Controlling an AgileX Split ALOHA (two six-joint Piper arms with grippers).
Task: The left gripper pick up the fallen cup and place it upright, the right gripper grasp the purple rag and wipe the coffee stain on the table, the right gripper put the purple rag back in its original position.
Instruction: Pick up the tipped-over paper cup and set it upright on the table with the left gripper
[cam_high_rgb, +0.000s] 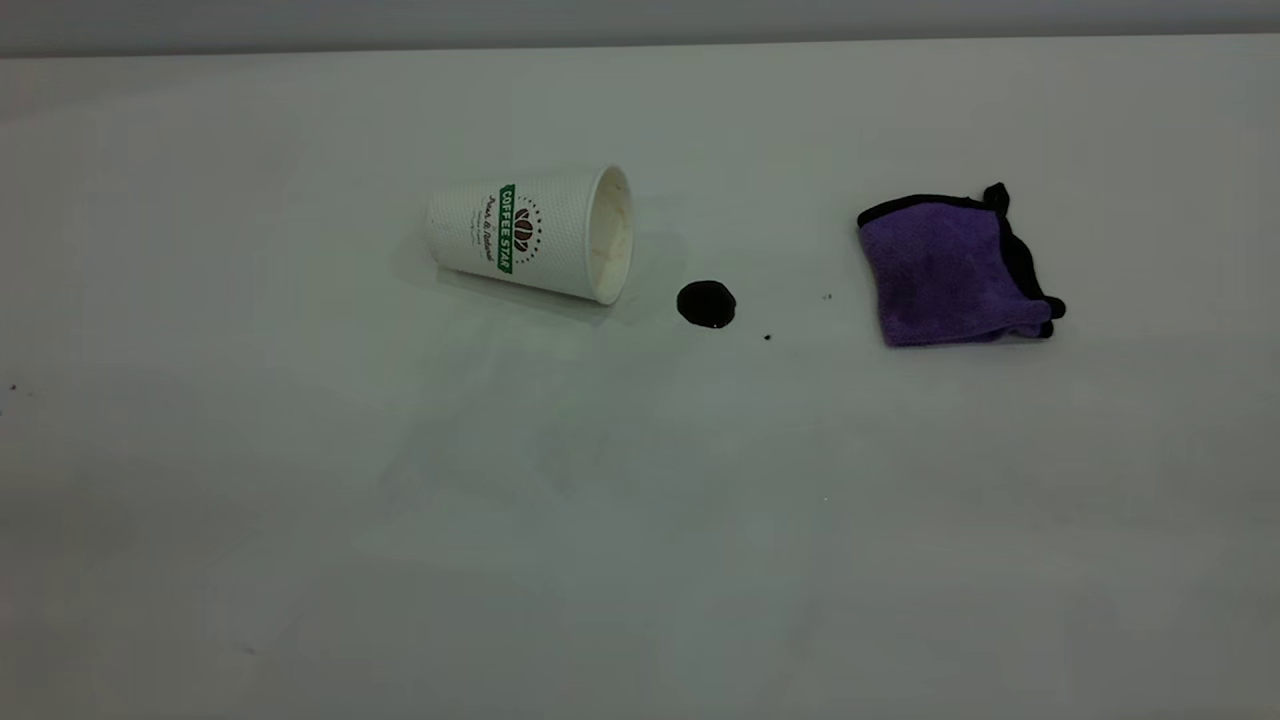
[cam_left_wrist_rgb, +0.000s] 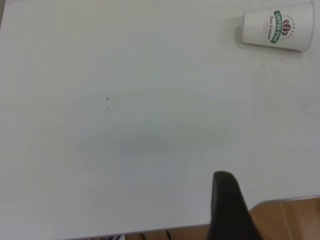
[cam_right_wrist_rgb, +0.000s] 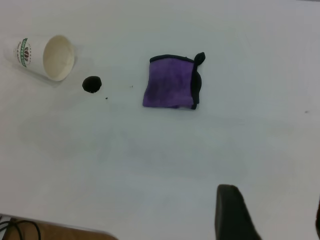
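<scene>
The fallen cup (cam_high_rgb: 530, 235) lies on its side on the table (cam_high_rgb: 600, 500), left of centre, with its cream mouth facing right. The coffee stain (cam_high_rgb: 706, 304) is a small dark blot just right of the mouth. The purple rag (cam_high_rgb: 950, 270) lies folded farther right. Neither gripper shows in the exterior view. A black part of my left gripper (cam_left_wrist_rgb: 227, 210) shows over the table's near edge, far from the cup (cam_left_wrist_rgb: 277, 26). My right gripper (cam_right_wrist_rgb: 272, 210) is open and empty, well short of the rag (cam_right_wrist_rgb: 170, 82), the stain (cam_right_wrist_rgb: 92, 83) and the cup (cam_right_wrist_rgb: 47, 57).
A few tiny dark specks (cam_high_rgb: 767, 337) lie between the stain and the rag. The table's near edge with a wooden floor (cam_left_wrist_rgb: 295, 220) beyond it shows in the left wrist view. A back wall (cam_high_rgb: 640, 20) runs behind the table.
</scene>
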